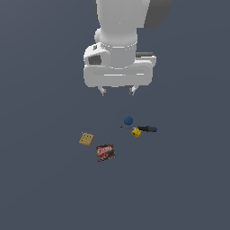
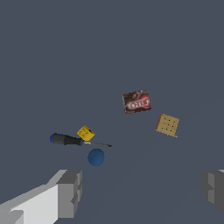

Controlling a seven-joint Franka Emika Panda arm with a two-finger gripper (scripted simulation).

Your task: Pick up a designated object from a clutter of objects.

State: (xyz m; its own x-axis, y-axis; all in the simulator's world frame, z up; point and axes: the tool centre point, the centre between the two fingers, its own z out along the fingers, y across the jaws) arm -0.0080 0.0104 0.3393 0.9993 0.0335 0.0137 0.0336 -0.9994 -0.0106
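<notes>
Closest to the wrist camera are the two grey fingers point(image 2: 70, 192) of my hand point(image 1: 117, 92), spread wide apart with nothing between them. From the exterior view I see the hand hanging well above the counter point(image 1: 45, 188), fingertips pointing down, touching none of the items.

Below the hand and slightly off toward the exterior view's right lies the small dark-blue ball point(image 1: 128, 120). It rests on the counter, and in the wrist view it sits point(image 2: 96, 157) nearer one finger than the other, not centred in the gap.

Just beside the ball, on the side away from the hand, is the yellow block point(image 1: 136, 132), tilted on an edge. It is touching or nearly touching the blue-handled tool point(image 1: 148, 129), whose thin shaft runs past the block close to the ball; I cannot tell whether shaft and ball meet.

Farther from the hand, well apart from that group, lie the tan waffle-like square point(image 1: 86, 139) and the red-brown printed packet point(image 1: 105, 152), near each other but not touching, both flat on the counter.
</notes>
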